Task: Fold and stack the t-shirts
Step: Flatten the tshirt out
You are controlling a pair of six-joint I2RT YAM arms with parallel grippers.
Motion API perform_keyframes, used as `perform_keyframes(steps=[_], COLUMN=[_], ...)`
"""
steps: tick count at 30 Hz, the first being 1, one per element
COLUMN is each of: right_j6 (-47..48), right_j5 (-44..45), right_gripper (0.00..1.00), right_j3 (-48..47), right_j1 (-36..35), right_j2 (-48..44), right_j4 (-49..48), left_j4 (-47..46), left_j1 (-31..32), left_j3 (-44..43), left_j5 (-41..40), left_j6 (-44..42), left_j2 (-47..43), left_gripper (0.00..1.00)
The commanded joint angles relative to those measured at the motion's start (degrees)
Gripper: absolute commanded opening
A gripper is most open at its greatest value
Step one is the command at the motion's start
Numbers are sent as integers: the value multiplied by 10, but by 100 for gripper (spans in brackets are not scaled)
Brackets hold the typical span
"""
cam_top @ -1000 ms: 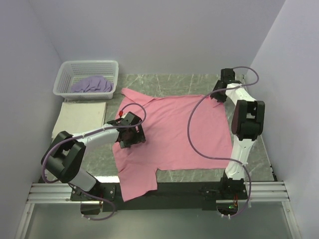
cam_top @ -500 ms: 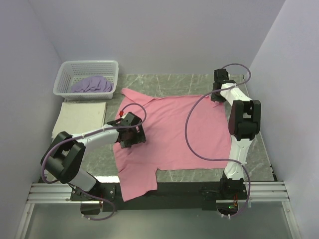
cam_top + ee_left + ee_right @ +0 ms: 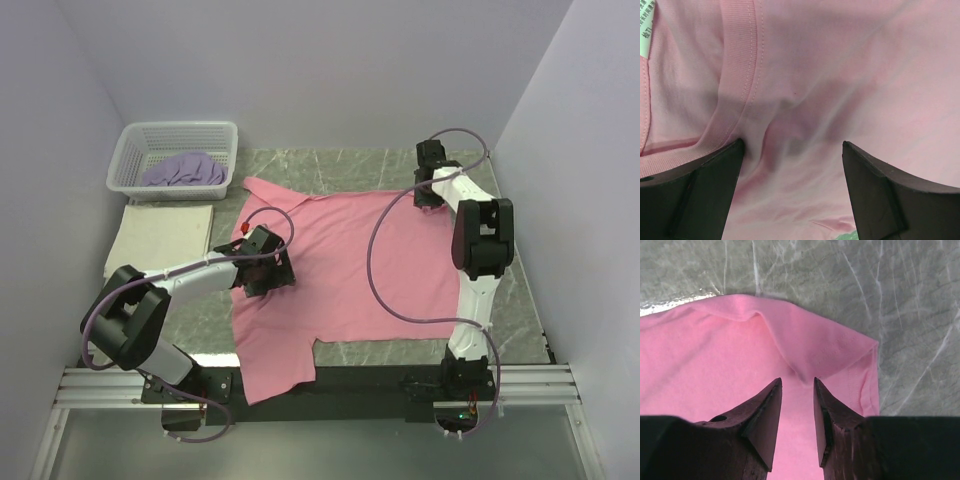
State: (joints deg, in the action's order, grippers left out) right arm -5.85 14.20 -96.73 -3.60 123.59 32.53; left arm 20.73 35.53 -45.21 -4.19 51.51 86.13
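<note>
left gripper (image 3: 792, 145) splayed wide, pressing pink t-shirt (image 3: 350, 260) flat beside collar (image 3: 742, 60) at 9 o'clock, probably anchoring. right gripper (image 3: 797, 382) closing over 1 o'clock corner, likely for folding.

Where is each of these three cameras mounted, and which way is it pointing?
Top external: above and behind the bases, looking down on the table, pink t-shirt and basket; both arms show.
Left wrist: on the left arm, facing down at the shirt's neckband; left gripper shows.
Right wrist: on the right arm, facing down at a shirt corner; right gripper shows.
Shared: all three see the pink t-shirt.
</note>
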Motion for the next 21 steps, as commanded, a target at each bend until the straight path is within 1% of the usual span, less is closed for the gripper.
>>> perform_keyframes(steps=[1, 5, 10, 11, 17, 21], right_j6=[11, 16, 29, 30, 47, 53], right_j5=[11, 17, 40, 44, 91, 119], right_gripper=[39, 37, 25, 20, 0, 0], right_j3=[-31, -50, -62, -65, -103, -123], right_j1=[2, 2, 2, 2, 3, 4], right_j2=[22, 39, 41, 43, 56, 60], right_j4=[14, 24, 16, 15, 9, -7], left_j4=[11, 18, 35, 37, 41, 55], left_j1=[7, 6, 7, 7, 7, 6], left_j3=[33, 42, 55, 57, 66, 62], left_j5=[25, 27, 18, 16, 14, 7], left_j6=[0, 5, 11, 12, 19, 22], left_j2=[20, 14, -4, -7, -26, -34], left_gripper=[86, 87, 86, 86, 86, 86])
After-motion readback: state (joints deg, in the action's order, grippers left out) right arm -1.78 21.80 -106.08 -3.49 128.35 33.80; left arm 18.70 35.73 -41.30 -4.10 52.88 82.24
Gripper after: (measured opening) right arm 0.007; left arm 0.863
